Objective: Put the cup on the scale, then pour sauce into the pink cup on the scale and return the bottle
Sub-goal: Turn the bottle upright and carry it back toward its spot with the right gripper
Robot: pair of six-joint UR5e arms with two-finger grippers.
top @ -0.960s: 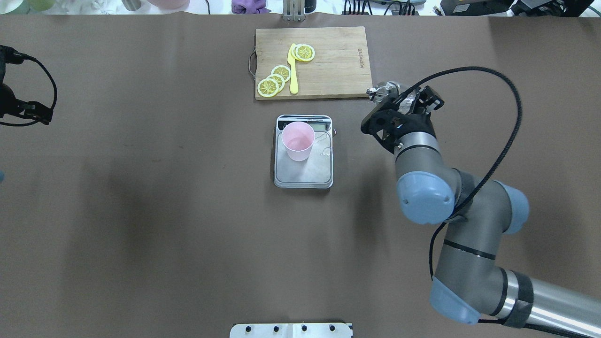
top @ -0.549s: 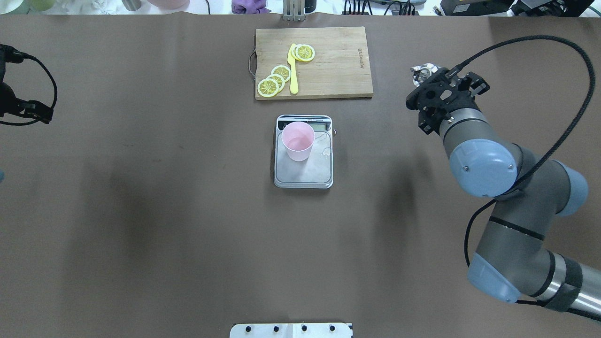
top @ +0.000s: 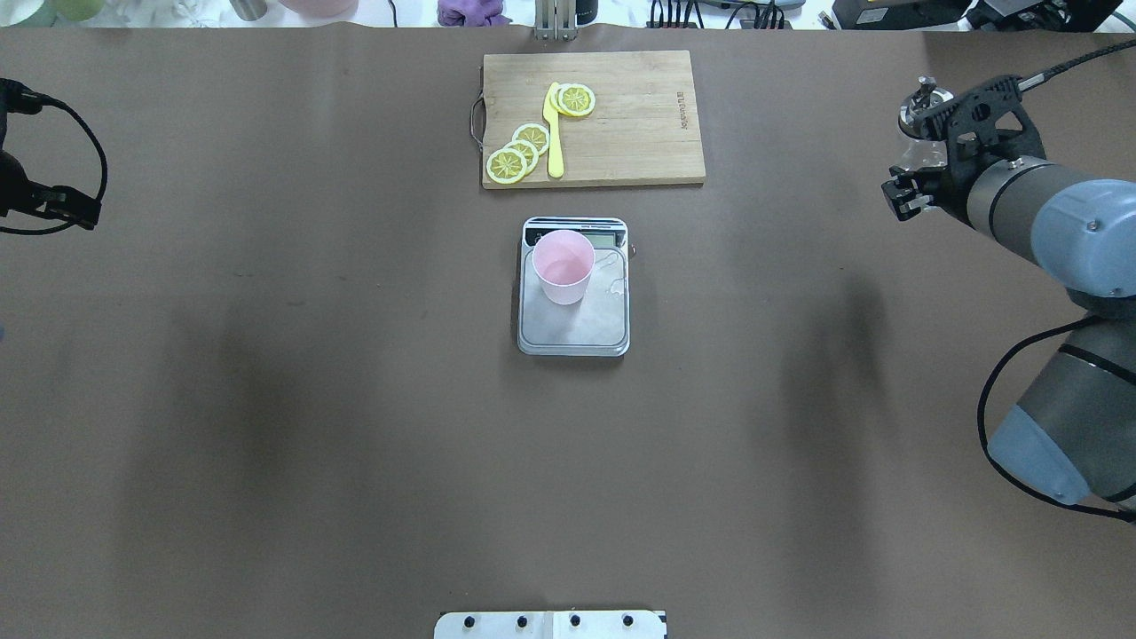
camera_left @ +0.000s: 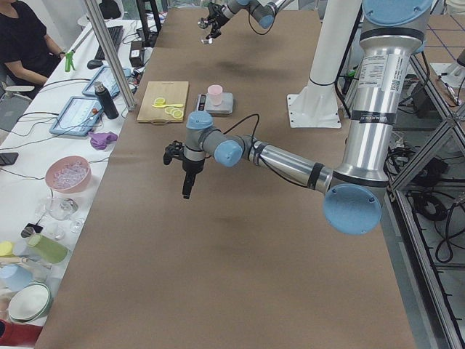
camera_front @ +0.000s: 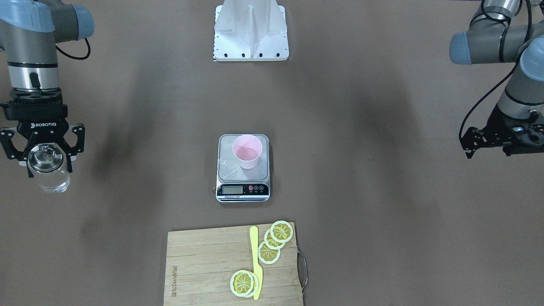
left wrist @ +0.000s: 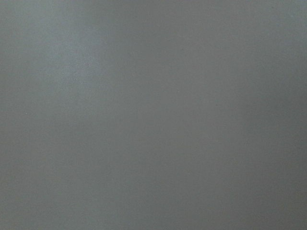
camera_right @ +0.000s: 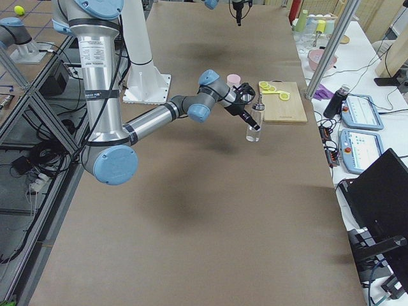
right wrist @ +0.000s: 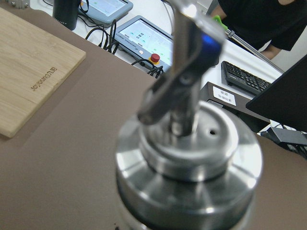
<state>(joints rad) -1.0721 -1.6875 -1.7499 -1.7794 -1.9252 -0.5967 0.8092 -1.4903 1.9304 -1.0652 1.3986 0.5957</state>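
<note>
The pale pink cup [top: 564,266] stands upright on the scale [top: 577,333] at the table's middle, near the display; it also shows in the front view [camera_front: 247,157]. A few clear drops lie on the steel platform beside it. My right gripper [top: 923,146] is at the far right of the table, shut on the clear glass bottle [camera_front: 49,176], which is upright with its silver spout cap [right wrist: 189,158] on top. The bottle's base is clear of the table [camera_right: 254,135]. My left gripper [camera_front: 501,142] hangs at the far left, away from everything; its fingers are wide open.
A wooden cutting board [top: 593,117] with lemon slices [top: 519,151] and a yellow knife [top: 554,133] lies behind the scale. The robot's white base plate [top: 550,624] is at the near edge. Tablets and a keyboard [right wrist: 244,76] sit past the far edge.
My right arm has carried the bottle to the right, from beside the cutting board's right end to the table's far right. The cup, scale and left arm have not moved.
</note>
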